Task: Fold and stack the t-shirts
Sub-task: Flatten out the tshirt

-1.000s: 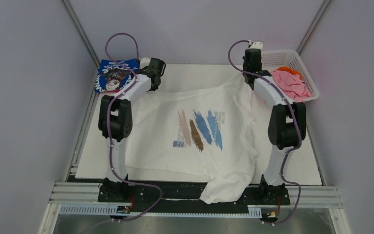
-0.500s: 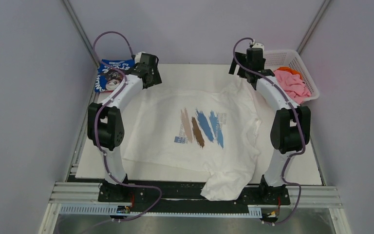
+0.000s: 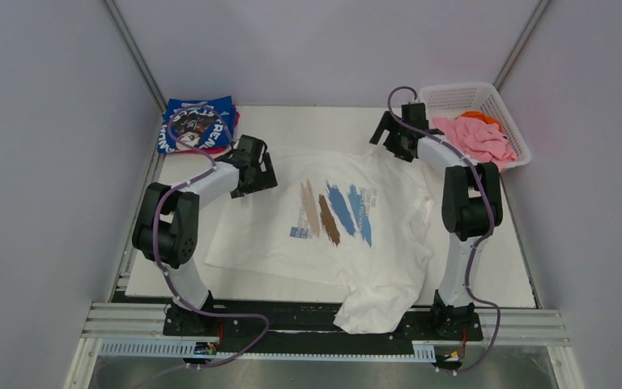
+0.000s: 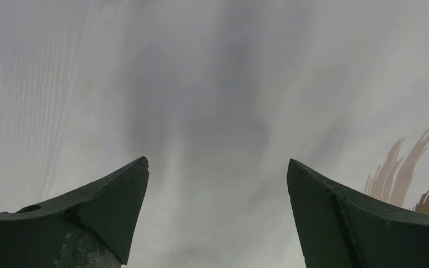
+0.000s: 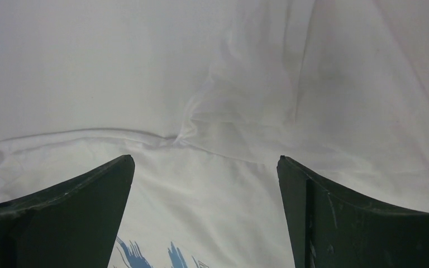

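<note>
At the near edge, a metal rail (image 3: 534, 326) carries the bases of both arms. A bunched part of the white t-shirt (image 3: 267, 235) hangs over the near edge of the bench (image 3: 324, 121), just left of the right arm's base. The rest of this shirt lies spread on the middle of the bench, print side up. Its long axis runs from near to far, a little tilted toward the near right. Which end is the collar, I cannot tell. The brown and blue streaks (image 3: 336, 212) sit in its middle, with their far ends leaning left.

The left pincer (image 4: 218, 161) is over the far left part of the shirt, its fingers wide apart with only white cloth under them. The right pincer (image 5: 205, 158) is at the far right corner of the shirt, also wide, above a wrinkled fold.

In the far left corner lies the folded blue t-shirt (image 3: 198, 123), apart from the white one. At the far right corner stands a white basket (image 3: 453, 91) holding the pink t-shirt (image 3: 479, 139), with the orange t-shirt (image 3: 479, 117) behind it. The bench top is white, and plain grey walls close it on three sides.
</note>
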